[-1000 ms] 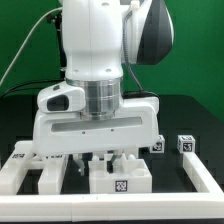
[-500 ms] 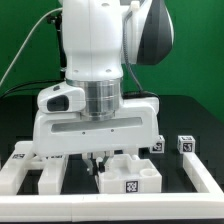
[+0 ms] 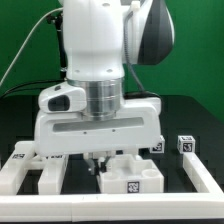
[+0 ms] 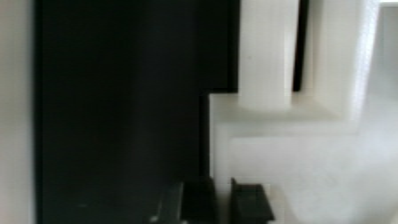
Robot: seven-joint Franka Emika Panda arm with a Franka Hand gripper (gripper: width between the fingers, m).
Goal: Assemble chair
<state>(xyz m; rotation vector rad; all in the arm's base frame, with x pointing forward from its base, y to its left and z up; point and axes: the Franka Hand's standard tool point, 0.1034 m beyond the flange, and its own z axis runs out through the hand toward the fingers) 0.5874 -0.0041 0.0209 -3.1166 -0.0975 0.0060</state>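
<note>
Exterior view is set low and close, facing the arm (image 3: 95,40) head-on across the black table (image 3: 192,112). Wrist view is aimed down past the fingertips (image 4: 249,203) — very near; the white chair piece (image 3: 130,176) (image 4: 285,150) is shared.

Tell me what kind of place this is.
Probably a robotics lab bench: a white robot arm stands over a black table with a green backdrop behind. A white cube and block carry black-and-white marker tags.

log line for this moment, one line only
step: chair assembly | gripper: low at tagged block, grip unclear | small cube: apart, exterior view's right
</note>
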